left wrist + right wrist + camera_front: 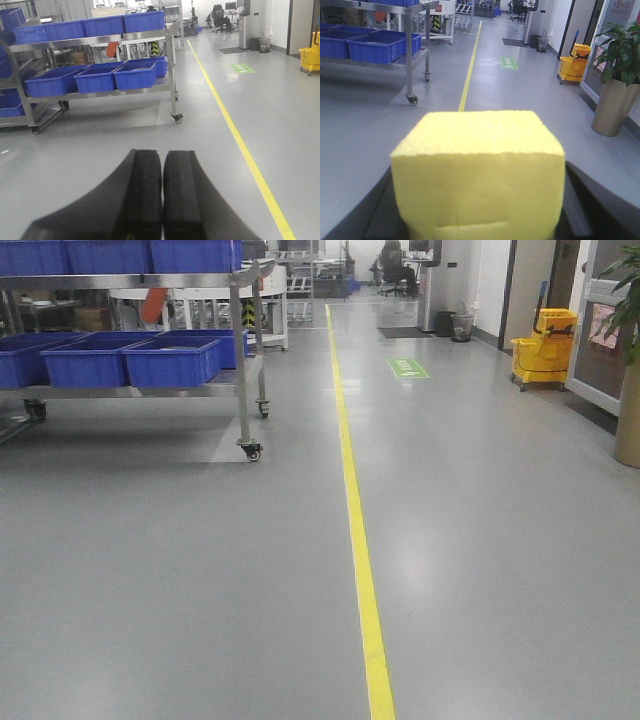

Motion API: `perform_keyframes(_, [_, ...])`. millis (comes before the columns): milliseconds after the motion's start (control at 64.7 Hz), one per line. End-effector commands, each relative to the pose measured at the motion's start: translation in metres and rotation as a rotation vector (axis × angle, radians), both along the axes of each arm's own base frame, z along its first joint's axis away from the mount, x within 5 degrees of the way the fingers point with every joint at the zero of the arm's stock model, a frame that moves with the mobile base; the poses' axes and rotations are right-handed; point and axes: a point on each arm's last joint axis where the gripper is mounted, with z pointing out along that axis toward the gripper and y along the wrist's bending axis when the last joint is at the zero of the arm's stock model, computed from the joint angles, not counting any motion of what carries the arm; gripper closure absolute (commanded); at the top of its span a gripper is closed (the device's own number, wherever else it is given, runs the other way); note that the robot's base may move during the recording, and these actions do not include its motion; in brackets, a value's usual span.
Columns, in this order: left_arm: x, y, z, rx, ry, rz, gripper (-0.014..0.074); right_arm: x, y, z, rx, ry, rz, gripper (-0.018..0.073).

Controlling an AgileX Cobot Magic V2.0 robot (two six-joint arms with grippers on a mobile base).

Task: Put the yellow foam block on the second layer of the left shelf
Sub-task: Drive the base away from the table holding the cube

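The yellow foam block (479,170) fills the lower middle of the right wrist view, held between the dark fingers (580,205) of my right gripper (479,200), which is shut on it. My left gripper (162,160) is shut and empty, its two black fingers pressed together over bare floor. The metal shelf on wheels (240,350) stands at the far left in the front view and also shows in the left wrist view (170,65). Its second layer holds several blue bins (172,360). Neither gripper shows in the front view.
A yellow floor line (355,530) runs forward down the grey floor. A yellow mop bucket (542,350) stands at the far right. A potted plant (615,85) stands at the right. More blue bins (100,25) sit on the shelf's top layer.
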Motion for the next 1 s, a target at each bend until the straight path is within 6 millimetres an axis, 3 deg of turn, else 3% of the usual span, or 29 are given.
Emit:
perform_keyframes(0, [-0.0013,-0.0015,0.0020,-0.008,-0.084,-0.019,0.0460,-0.0006,-0.0002,0.0175,-0.013,-0.112,-0.004,0.0096])
perform_keyframes(989, [-0.0013,-0.0015,0.0020,-0.008,-0.084,-0.019,0.0460,-0.0006,-0.0002,0.0174,-0.013,-0.111,-0.004,0.0096])
